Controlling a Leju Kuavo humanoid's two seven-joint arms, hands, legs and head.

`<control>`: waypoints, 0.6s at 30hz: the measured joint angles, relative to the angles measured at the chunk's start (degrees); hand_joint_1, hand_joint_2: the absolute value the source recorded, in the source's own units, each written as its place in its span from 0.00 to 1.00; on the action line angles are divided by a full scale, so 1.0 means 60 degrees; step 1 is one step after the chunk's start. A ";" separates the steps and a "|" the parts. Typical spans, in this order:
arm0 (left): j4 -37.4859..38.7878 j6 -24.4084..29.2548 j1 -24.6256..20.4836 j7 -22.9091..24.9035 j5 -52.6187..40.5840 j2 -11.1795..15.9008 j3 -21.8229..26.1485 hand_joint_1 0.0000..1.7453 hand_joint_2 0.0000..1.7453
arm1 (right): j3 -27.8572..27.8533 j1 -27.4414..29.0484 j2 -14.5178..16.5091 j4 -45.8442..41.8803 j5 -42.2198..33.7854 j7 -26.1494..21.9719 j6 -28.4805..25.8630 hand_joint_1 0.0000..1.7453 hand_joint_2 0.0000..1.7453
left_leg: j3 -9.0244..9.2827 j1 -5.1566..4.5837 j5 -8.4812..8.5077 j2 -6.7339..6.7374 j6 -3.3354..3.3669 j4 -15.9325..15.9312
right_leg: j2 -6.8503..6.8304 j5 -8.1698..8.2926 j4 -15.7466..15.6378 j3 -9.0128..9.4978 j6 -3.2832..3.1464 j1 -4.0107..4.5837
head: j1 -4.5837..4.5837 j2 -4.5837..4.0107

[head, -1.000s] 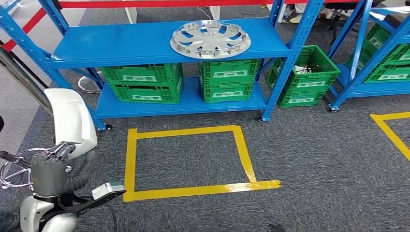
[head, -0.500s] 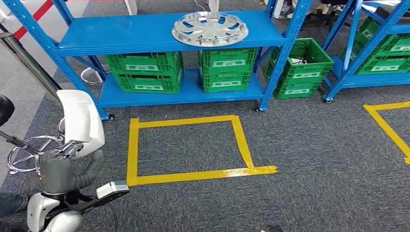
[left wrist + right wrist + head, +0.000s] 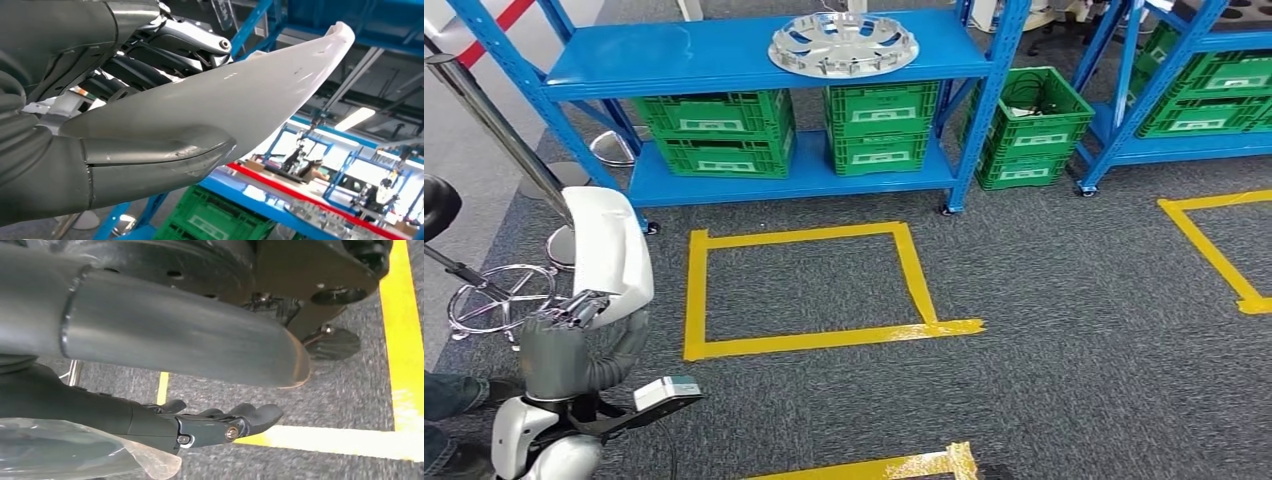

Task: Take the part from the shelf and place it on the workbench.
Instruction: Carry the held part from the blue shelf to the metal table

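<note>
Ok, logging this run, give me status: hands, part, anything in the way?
Left hand holds white part. Right hand hangs over carpet, holding nothing. Hubcap sits on blue shelf. Workbench in sight in the background.

Things getting hidden or cut off

The white part (image 3: pixel 240 100) is hiding the left hand's fingers (image 3: pixel 145 65), and the picture's edge is cutting off the shelf (image 3: pixel 724 60).

Blue shelf rack (image 3: pixel 724 60) on grey carpet floor (image 3: pixel 1064 330). Silver wheel cover (image 3: pixel 844 44) flat on top shelf. Green crates (image 3: pixel 719 135) on lower shelf, another green crate (image 3: pixel 1029 125) on floor beside rack. Yellow tape square (image 3: pixel 809 285) on carpet.
</note>
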 joint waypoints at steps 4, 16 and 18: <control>0.0018 0.0000 -0.0046 -0.0071 0.0158 -0.0010 -0.0055 1.00 1.00 | 0.0001 0.0042 0.0005 0.0008 0.0020 0.0090 -0.0026 0.00 0.00 | -0.0125 -0.0019 0.0253 0.0033 0.0274 -0.0271 | 0.0025 0.0032 0.0082 -0.0196 0.0235 -0.0029 | -0.0026 -0.0004; 0.0071 0.0010 -0.0046 -0.0122 0.0206 -0.0031 -0.0171 1.00 1.00 | 0.0004 0.0078 0.0016 0.0015 0.0099 0.0039 -0.0065 0.00 0.00 | -0.1086 -0.0085 0.1010 0.0053 0.0213 -0.0112 | 0.0067 -0.0850 -0.0189 0.1046 0.0193 -0.0021 | 0.0001 -0.0001; 0.0071 0.0011 -0.0048 -0.0140 0.0230 -0.0028 -0.0192 1.00 1.00 | 0.0004 0.0091 0.0016 0.0017 0.0125 0.0003 -0.0066 0.00 0.00 | -0.1135 -0.0084 0.1082 0.0052 0.0107 -0.0089 | 0.0070 -0.0826 -0.0229 0.0998 0.0064 -0.0006 | -0.0012 -0.0001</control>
